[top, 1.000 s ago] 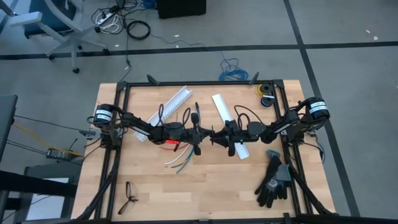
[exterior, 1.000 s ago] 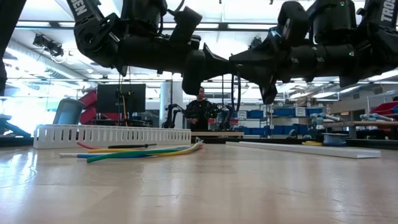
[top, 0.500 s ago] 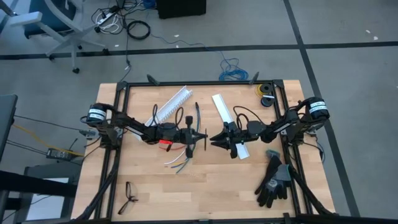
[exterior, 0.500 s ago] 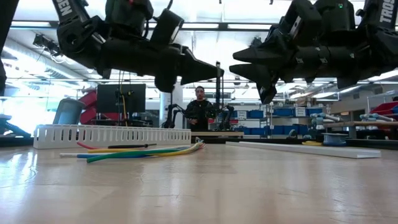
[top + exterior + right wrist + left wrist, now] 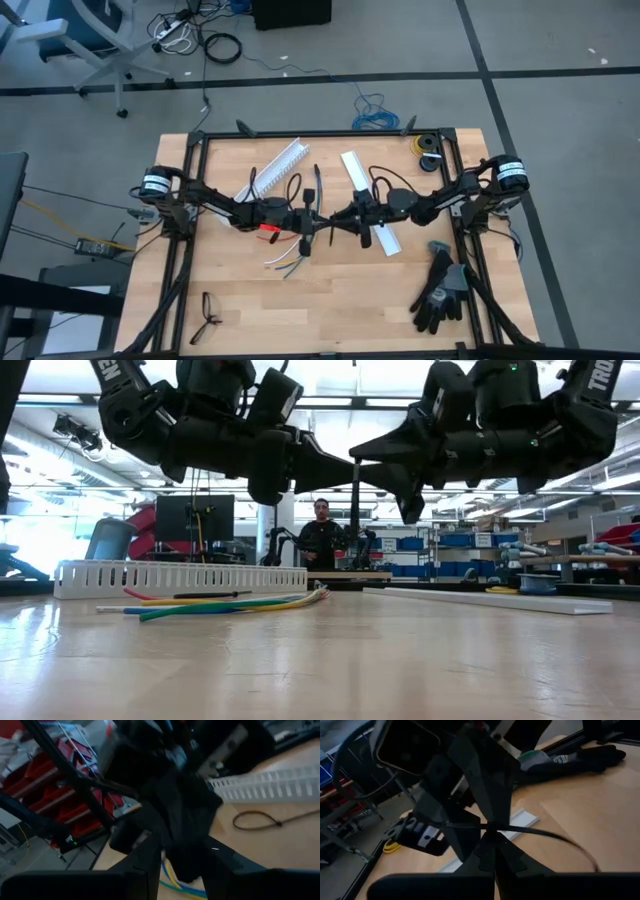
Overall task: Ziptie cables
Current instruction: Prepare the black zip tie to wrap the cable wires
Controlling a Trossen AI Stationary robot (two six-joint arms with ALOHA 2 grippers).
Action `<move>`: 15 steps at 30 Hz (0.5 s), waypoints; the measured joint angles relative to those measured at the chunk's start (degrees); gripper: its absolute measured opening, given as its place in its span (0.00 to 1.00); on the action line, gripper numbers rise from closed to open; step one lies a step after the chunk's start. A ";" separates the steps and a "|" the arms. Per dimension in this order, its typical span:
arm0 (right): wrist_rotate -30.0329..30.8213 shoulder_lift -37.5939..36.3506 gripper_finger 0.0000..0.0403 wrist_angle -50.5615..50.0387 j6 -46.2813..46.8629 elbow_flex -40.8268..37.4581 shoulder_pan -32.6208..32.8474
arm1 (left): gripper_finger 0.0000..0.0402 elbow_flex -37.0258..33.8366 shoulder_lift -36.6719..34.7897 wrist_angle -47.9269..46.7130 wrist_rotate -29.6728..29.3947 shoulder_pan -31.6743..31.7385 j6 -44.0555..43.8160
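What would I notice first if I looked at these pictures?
Probably the two dark robot arms meeting nose to nose above the middle of the table, the left gripper pinching a thin black zip tie and the right gripper partly open beside it. Below lie the colourful cables on the wood.

The high camera is looking straight down, taking in the whole table (image 5: 330, 300) and floor around it. The low camera is sitting at tabletop level, facing across the wood toward the room at 12 o'clock. Each wrist camera is peering close along its own arm toward the table's middle. All four are sharing that central area.
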 joint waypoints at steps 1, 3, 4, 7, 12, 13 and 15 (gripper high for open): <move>0.00 0.00 0.27 0.87 0.01 0.00 0.00 | 0.00 0.02 0.00 -0.53 -0.02 0.00 0.00; 0.00 0.00 0.27 2.00 0.04 0.03 -0.04 | 0.00 0.00 0.00 -1.57 -0.02 0.00 0.02; 0.03 0.00 0.27 2.06 0.08 0.04 -0.05 | 0.00 0.00 0.00 -1.53 -0.02 0.00 0.02; 0.07 0.00 0.23 2.35 0.60 0.04 -0.07 | 0.00 0.02 0.00 -1.28 -0.02 0.00 0.03; -0.06 0.00 0.06 1.78 0.63 0.04 -0.07 | 0.00 0.02 0.00 -1.29 -0.01 0.00 0.03; -0.30 0.00 0.03 1.52 0.57 0.04 -0.07 | 0.00 0.00 0.00 -1.19 0.00 0.00 0.02; -0.72 0.00 0.01 1.34 0.28 0.04 -0.07 | 0.00 0.02 0.00 -0.83 0.00 0.00 0.03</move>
